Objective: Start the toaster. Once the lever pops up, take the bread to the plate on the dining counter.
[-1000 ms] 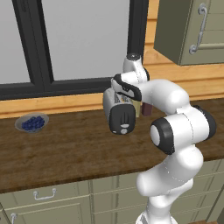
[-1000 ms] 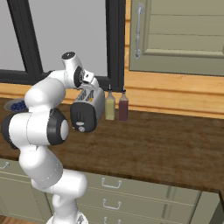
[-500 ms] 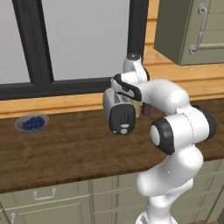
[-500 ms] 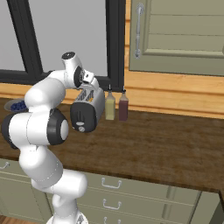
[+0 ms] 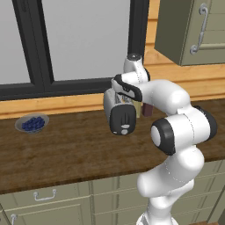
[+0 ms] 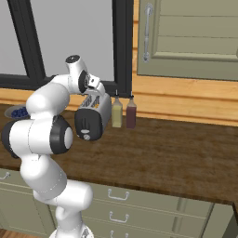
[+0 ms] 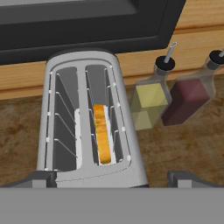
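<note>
The silver toaster (image 7: 87, 127) stands on a dark brown wood-grain counter (image 5: 66, 149) under the window; I cannot tell whether this is the dining counter. A tan-orange bread (image 7: 103, 133) slice sits low in its right slot, and the left slot is empty. My gripper (image 7: 113, 177) hovers just above the toaster's near end, open wide, one fingertip on each side, holding nothing. From the left base, the toaster (image 5: 121, 112) shows its black end panel with a round knob; the lever is too small to make out. The plate is out of view.
A grey bowl of blueberries (image 5: 32, 123) sits at the counter's far left. A yellow bottle (image 7: 148, 105) and a dark red bottle (image 7: 188, 98) stand right beside the toaster. A wall cabinet (image 5: 193, 30) hangs at the upper right. Drawers run below the counter.
</note>
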